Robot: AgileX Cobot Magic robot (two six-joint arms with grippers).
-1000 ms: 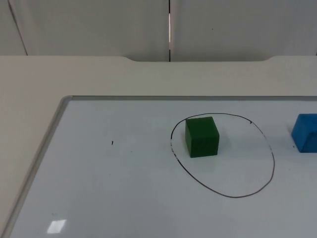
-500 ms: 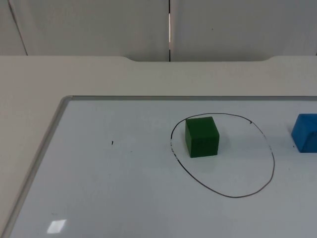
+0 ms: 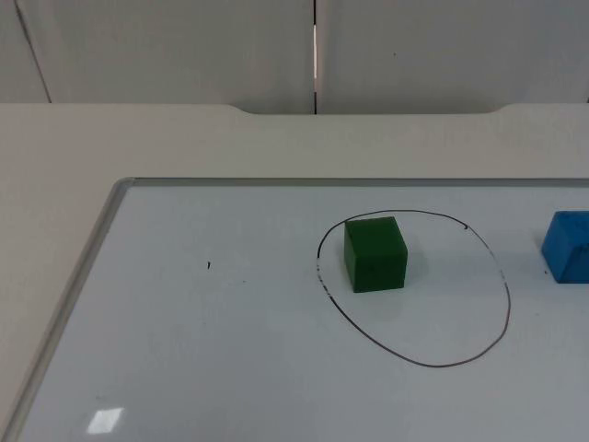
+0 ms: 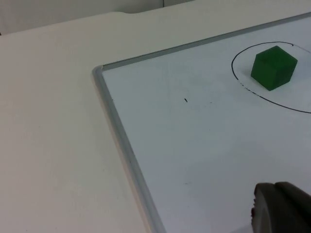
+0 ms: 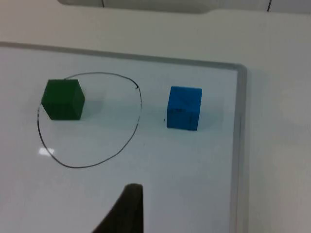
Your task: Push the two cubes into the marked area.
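A green cube (image 3: pixel 375 253) sits on the whiteboard inside the hand-drawn black oval (image 3: pixel 433 365), close to its left rim. To the right of the oval, a blue cube (image 3: pixel 569 246) rests outside the line at the picture's edge. The right wrist view has the green cube (image 5: pixel 63 99) inside the oval (image 5: pixel 137 121) and the blue cube (image 5: pixel 184 108) just past the line, with my right gripper (image 5: pixel 127 211) well short of both. My left gripper (image 4: pixel 282 208) hovers over the board far from the green cube (image 4: pixel 273 67). My left arm waits while the right one moves.
The whiteboard has a raised metal frame (image 3: pixel 90 267) along its left and far sides, and its right frame edge (image 5: pixel 239 145) runs close beside the blue cube. Beige table (image 3: pixel 55 184) surrounds the board. A small black mark (image 3: pixel 208 266) is on the board's left part.
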